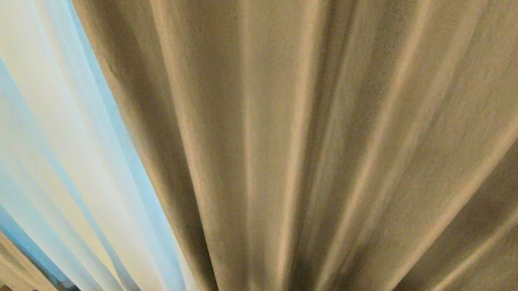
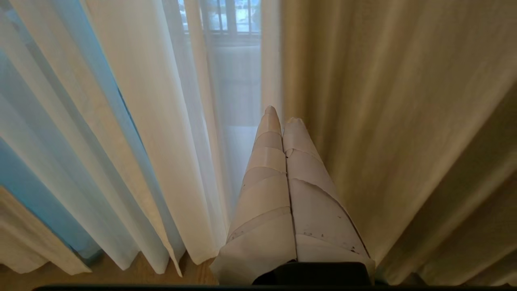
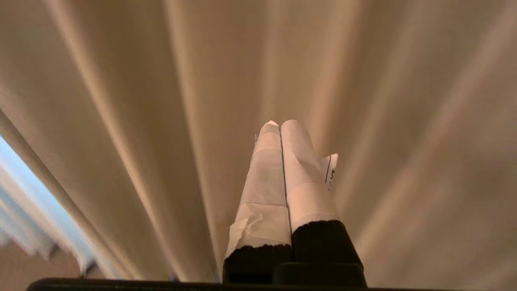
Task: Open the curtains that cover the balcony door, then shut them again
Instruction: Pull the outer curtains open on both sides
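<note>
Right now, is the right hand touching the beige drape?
Cannot tell. In the right wrist view the right hand, shut and empty, points at the beige drape, but neither a contact nor a gap shows plainly at the tips.

Curtains (image 1: 312, 149) cut off by every edge; balcony door hidden behind them; outer window (image 2: 226, 18) blurred through sheer.

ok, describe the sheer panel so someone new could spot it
Start at the wide cream-beige drape filling most of the head view. Just off its left edge hangs the sheer panel: thin, white and see-through, letting daylight and a barred window show through, unlike the opaque drape.
</note>
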Available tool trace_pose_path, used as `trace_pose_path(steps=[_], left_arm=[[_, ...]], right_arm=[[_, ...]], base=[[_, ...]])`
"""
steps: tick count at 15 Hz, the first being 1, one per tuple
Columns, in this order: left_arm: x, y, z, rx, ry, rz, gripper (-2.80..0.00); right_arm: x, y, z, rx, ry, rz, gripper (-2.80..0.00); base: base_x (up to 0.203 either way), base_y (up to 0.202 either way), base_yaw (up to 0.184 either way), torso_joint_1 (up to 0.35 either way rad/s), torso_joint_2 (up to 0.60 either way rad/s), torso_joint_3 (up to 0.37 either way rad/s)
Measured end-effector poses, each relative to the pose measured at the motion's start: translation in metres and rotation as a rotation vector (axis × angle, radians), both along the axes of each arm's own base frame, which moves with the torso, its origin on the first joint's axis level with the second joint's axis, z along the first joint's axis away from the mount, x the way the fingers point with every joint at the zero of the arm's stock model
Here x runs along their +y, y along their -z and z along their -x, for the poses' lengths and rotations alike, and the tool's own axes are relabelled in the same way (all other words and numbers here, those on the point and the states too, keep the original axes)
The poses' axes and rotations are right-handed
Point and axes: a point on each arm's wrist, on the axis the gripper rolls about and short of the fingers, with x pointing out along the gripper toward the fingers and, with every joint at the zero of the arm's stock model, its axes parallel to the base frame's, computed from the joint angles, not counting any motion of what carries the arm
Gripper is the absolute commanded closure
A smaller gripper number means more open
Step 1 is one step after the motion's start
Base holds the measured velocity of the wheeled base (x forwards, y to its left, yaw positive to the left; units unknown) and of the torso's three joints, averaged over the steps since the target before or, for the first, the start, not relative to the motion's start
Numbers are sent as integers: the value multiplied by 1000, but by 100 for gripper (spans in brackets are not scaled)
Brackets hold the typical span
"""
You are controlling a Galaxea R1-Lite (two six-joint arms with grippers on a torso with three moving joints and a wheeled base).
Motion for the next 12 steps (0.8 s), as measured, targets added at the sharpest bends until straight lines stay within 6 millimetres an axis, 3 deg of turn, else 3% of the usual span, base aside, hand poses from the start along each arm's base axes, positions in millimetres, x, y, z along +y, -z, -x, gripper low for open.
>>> trace_pose_path(steps=[7,12], left_arm=[[0,0,0,0,0,0,0],[0,0,0,0,1,0,0]], right_arm=[[-2,45,22,284,117,11,0],[-2,51,33,218,109,9,0]], base=[[0,0,0,0,0,0],[0,0,0,0,0,0]])
